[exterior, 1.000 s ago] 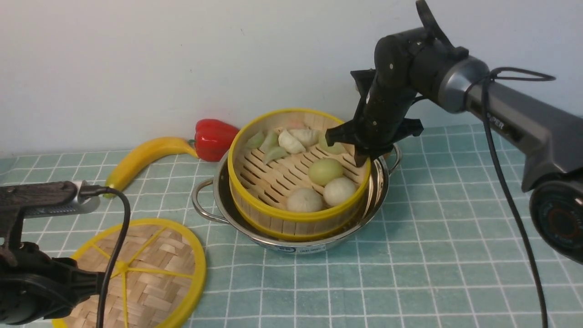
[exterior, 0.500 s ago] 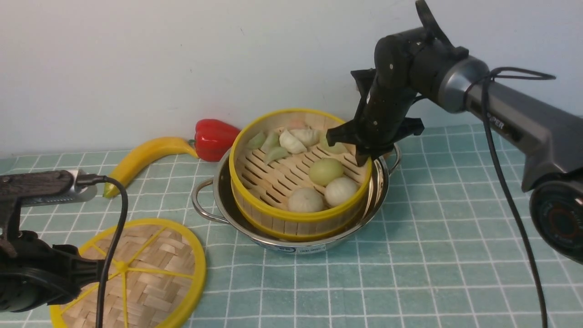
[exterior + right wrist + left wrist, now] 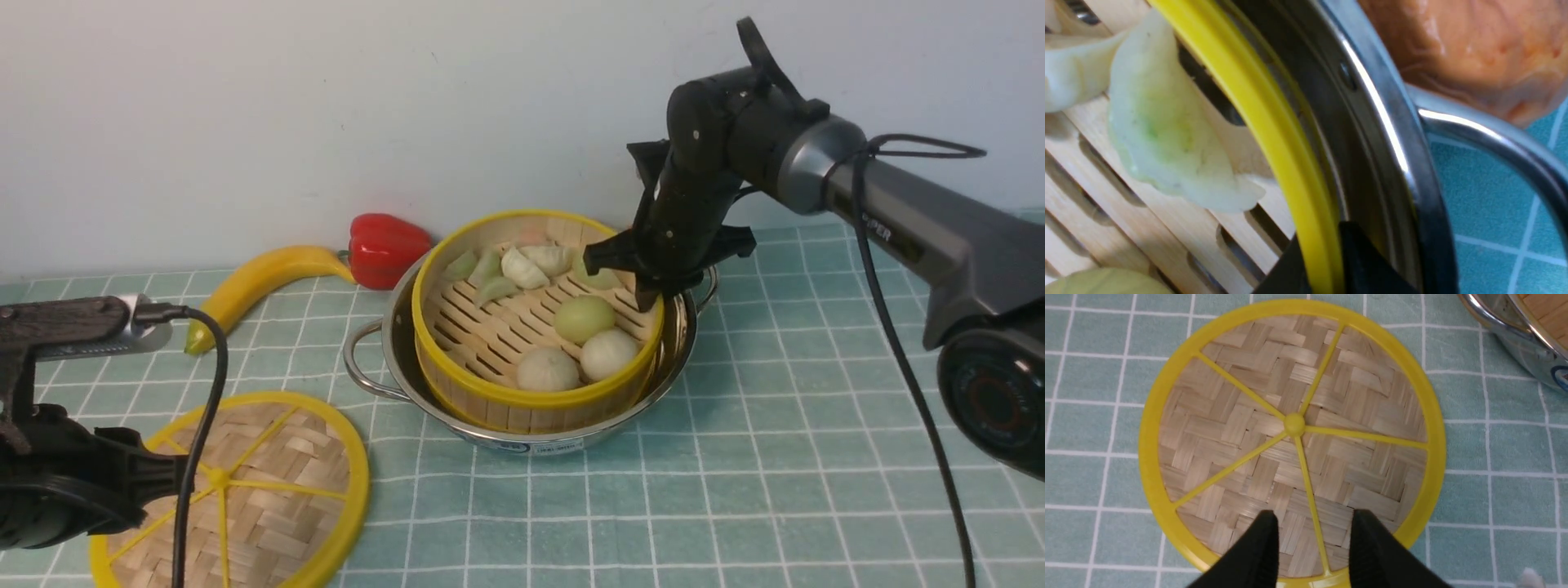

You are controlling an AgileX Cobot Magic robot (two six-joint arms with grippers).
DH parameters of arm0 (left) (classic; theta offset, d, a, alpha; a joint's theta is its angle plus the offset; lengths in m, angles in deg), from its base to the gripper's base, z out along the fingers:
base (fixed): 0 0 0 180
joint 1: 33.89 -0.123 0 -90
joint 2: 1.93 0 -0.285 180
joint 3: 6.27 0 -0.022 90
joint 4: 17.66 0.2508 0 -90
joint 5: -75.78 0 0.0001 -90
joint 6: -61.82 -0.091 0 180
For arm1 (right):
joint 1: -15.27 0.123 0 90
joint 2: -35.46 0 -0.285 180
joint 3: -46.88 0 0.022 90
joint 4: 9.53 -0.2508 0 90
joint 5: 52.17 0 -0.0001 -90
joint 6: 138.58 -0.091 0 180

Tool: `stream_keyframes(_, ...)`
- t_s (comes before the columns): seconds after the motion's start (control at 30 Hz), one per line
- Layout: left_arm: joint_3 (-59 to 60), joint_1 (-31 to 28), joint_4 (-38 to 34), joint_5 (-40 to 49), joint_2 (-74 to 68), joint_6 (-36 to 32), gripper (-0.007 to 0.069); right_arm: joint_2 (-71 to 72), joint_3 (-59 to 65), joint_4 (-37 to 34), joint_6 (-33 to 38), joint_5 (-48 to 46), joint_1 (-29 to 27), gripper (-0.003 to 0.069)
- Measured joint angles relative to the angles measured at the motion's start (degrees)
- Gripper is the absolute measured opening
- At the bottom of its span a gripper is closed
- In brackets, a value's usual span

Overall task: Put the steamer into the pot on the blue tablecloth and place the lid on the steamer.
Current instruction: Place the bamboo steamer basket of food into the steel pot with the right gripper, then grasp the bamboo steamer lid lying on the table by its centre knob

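Observation:
The steamer (image 3: 490, 320), with dumplings and buns inside, sits in the pot (image 3: 356, 359) on the blue tablecloth (image 3: 735, 457), tilted slightly up at the back. My right gripper (image 3: 647, 287) is shut on the steamer's far right rim; in the right wrist view its fingers (image 3: 1323, 241) pinch the yellow rim (image 3: 1257, 106) just inside the pot's wall (image 3: 1384, 122). The lid (image 3: 261, 482) lies flat on the cloth at the front left. My left gripper (image 3: 1314, 516) is open and empty, hovering over the lid's (image 3: 1294, 424) near edge, astride one yellow spoke.
A banana (image 3: 253, 282) and a red pepper (image 3: 384, 249) lie behind the pot to its left, near the wall. An orange lumpy item (image 3: 1474, 49) sits just behind the pot's far handle. The pot's edge (image 3: 1515, 330) shows close to the lid.
The right gripper has lowered the steamer deeper into the pot, and the basket now sits flatter. The left arm has shifted only slightly over the lid.

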Motion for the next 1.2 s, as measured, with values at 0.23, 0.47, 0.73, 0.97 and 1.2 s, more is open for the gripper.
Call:
stream_keyframes(0.23, 0.0, 0.0, 0.0, -2.2, -2.5, 0.0, 0.0241, 0.8, -0.1, -2.0, 0.0, 0.6, -0.1, 0.0235)
stream_keyframes(0.47, 0.0, 0.0, 0.0, -8.2, -10.9, 0.0, 0.0241, 3.7, -0.2, -2.2, 2.2, 1.1, -0.1, 0.0428)
stream_keyframes(0.73, -4.5, 0.0, 0.7, -10.1, -21.2, 0.0, 0.0241, 18.1, -0.2, -0.2, 5.3, 1.2, -1.5, 0.0456)
stream_keyframes(0.97, -11.8, 0.0, 2.6, -6.9, -29.9, 0.0, 0.0242, 37.9, -0.2, 0.1, 8.4, 1.6, -2.1, 0.0456)
stream_keyframes(1.2, -13.3, 0.0, 2.8, -3.2, -33.0, 0.0, 0.0242, 52.1, -0.3, 0.2, 10.0, 1.6, -2.1, 0.0456)
